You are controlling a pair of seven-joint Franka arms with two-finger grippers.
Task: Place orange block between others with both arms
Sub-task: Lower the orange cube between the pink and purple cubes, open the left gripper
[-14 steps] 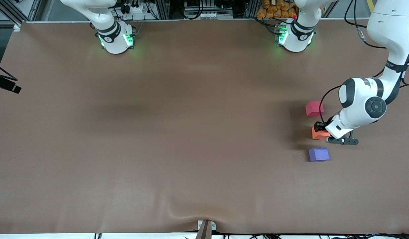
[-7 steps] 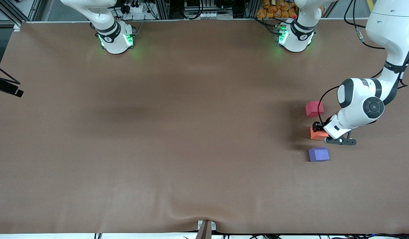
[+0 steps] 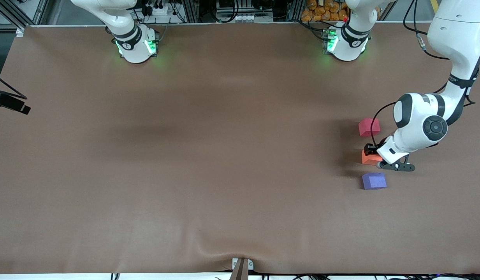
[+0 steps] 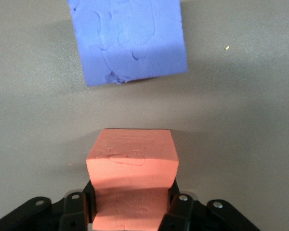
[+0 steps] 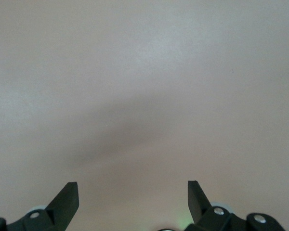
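Fingers [image 4: 176, 211] of the left arm pinch the orange block [image 4: 132, 180]; right fingers [image 5: 67, 197] spread wide, empty.

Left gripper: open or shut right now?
Shut on the orange block: the left gripper has a finger pressed against each side of it, between the red-pink and blue-purple blocks.

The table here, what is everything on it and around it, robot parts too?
orange block: one, bright orange, between the two other cubes, gripped.
red-pink cube: one, farther from the front camera than the orange block.
blue-purple cube: one, nearer to the front camera than the orange block.
table: one, brown cover.
left gripper: one, black, shut on the orange block, between the cubes.
right gripper: one, black, open, over bare table, waiting.
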